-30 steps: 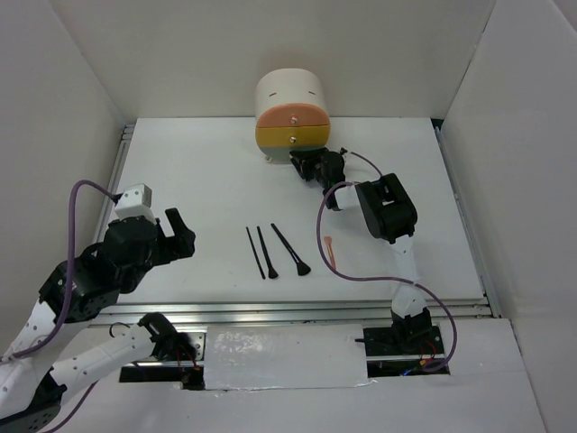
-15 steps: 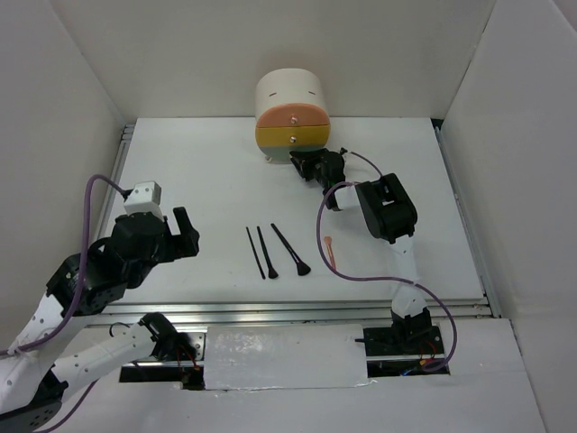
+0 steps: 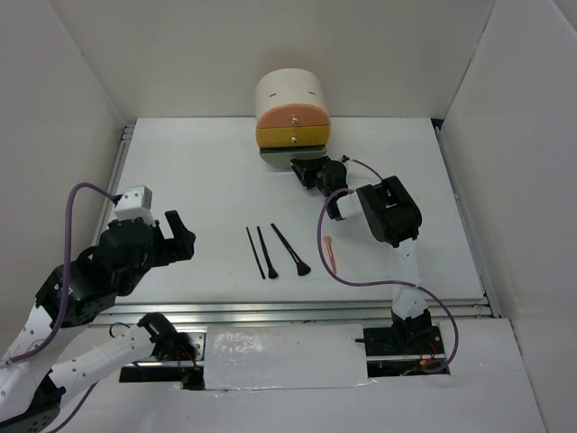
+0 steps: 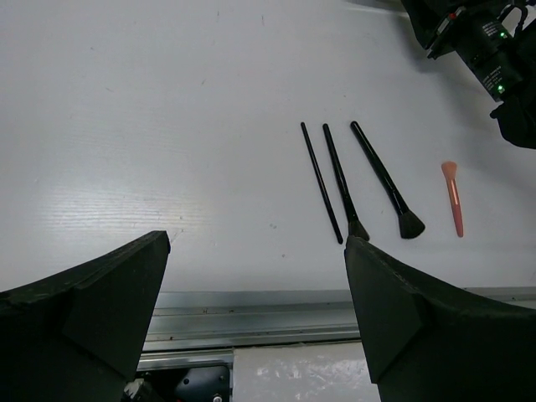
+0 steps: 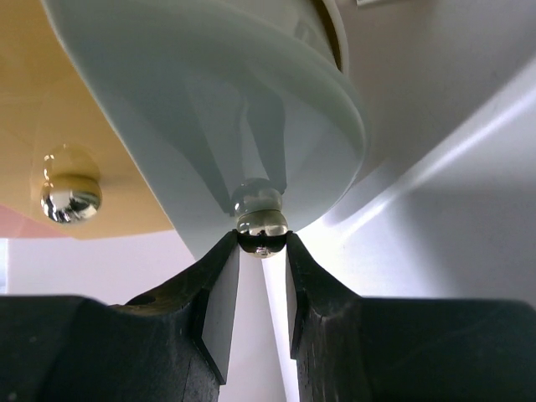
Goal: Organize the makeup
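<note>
right gripper (image 5: 261, 251) at the cream cylindrical organizer with orange and yellow drawer fronts (image 3: 291, 95); jaws pinching the small shiny round knob (image 5: 261, 219) of its pale green bottom drawer (image 3: 287, 155), which stands out a little from the body. left gripper (image 4: 255, 276) hovers over the near left of the white surface (image 3: 198, 171), jaws spread wide, nothing between them. makeup lies mid-surface, apart from both grippers: two thin black sticks (image 3: 256, 253) side by side, black flared-head brush (image 3: 288, 247) just beside them, salmon-pink stick (image 3: 332, 253) near on the right.
</note>
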Motion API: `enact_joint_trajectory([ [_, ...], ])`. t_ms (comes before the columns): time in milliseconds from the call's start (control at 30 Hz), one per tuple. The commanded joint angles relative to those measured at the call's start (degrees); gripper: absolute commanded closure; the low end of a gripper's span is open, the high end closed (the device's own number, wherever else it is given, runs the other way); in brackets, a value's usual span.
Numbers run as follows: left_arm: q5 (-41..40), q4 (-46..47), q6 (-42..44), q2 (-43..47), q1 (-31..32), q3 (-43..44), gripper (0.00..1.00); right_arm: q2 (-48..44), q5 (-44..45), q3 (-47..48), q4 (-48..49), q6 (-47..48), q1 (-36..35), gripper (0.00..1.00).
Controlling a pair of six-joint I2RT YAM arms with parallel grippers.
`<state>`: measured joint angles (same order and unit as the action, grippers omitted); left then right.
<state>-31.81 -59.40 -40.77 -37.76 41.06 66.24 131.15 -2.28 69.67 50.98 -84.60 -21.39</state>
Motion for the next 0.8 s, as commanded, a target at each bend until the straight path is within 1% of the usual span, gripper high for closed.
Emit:
enact_joint_trajectory([
  [0,-0.2,1.4,-0.6,1.0,-0.2,-0.3,0.01,-3.4,-0.4,-2.0,1.2,0.3,-1.6,0.86],
  [133,-0.1,1.2,-1.1,1.5,-0.2,-0.5,0.01,-4.3,0.2,-3.7,2.5,-0.7,-2.4,0.87],
  [400,-0.5,0.4,-1.7,1.8,-0.2,-0.4,0.01,-8.0,2.2,-10.4,6.3,-1.7,-2.8,0.87],
  [767,0.6,1.2,-2.2,2.5,-0.2,-1.6,0.0,-10.7,1.6,-16.6,9.1,-1.7,-2.7,0.87],
])
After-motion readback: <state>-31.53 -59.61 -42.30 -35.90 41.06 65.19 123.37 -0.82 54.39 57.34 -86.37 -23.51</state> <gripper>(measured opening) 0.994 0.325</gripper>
